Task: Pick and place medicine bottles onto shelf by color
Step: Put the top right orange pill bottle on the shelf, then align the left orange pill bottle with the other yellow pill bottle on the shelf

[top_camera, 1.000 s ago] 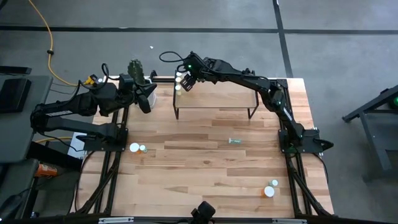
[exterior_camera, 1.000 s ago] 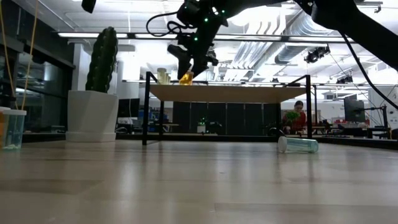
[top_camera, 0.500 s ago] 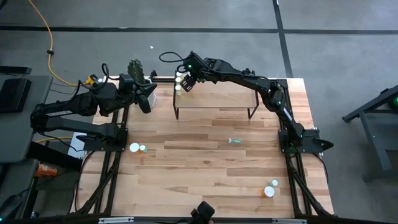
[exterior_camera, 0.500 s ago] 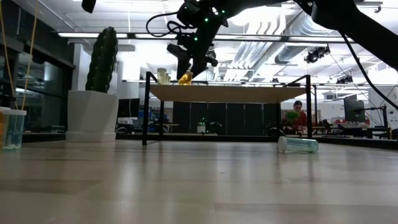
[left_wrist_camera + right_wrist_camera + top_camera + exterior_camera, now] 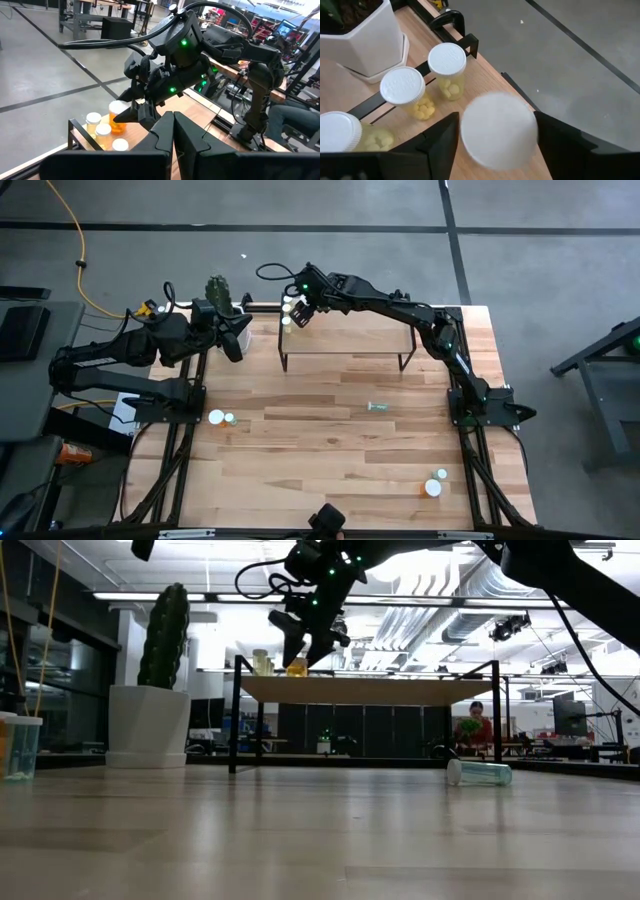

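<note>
At the upper middle of the high view, the right gripper point(image 5: 293, 313) hung over the shelf's point(image 5: 350, 338) left end, jaws opening around an orange bottle point(image 5: 117, 120) beside three yellowish bottles point(image 5: 402, 92); the left gripper point(image 5: 240, 340) waited with jaws clenched.

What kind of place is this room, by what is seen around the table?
Probably a robotics lab or workshop: exposed ceiling ducts, other workbenches with a seated person behind, and a bare concrete floor around the table.
</note>
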Robot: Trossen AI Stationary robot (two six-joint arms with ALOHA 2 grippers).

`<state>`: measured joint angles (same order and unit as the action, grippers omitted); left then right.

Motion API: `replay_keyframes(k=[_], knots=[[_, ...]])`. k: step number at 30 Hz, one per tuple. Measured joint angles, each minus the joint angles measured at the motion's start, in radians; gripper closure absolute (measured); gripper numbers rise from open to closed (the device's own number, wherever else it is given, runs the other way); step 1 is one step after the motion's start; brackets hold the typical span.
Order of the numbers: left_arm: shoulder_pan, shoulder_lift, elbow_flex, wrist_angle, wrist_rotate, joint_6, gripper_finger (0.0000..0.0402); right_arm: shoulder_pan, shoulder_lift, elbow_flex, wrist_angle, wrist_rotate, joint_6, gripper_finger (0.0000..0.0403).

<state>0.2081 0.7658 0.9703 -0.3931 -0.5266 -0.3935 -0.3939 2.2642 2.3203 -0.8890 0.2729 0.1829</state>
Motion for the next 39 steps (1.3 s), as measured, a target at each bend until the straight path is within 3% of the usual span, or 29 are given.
replay_keyframes(k=[7, 20, 31, 34, 39], knots=[[0.0, 0.0, 0.0, 0.0, 0.001, 0.001, 0.0401, 0.0, 0.0, 0.0, 0.012, 0.0, 0.024, 0.0147], [0.0, 0.0, 0.0, 0.0, 0.021, 0.003, 0.0401, -0.004, -0.085, 0.002, -0.023, -0.09, -0.135, 0.0146], [0.0, 0.0, 0.0, -0.023, 0.034, 0.084, 0.0401, 0.096, -0.26, -0.007, -0.401, -0.203, -0.223, 0.0146], [0.0, 0.0, 0.0, -0.061, 0.108, 0.083, 0.0401, 0.156, -0.351, -0.15, -0.371, -0.206, -0.199, 0.0146], [-0.053, -0.01, -0.023, -0.07, 0.197, 0.071, 0.0401, 0.264, -0.623, -0.66, -0.065, -0.214, -0.031, 0.0146]])
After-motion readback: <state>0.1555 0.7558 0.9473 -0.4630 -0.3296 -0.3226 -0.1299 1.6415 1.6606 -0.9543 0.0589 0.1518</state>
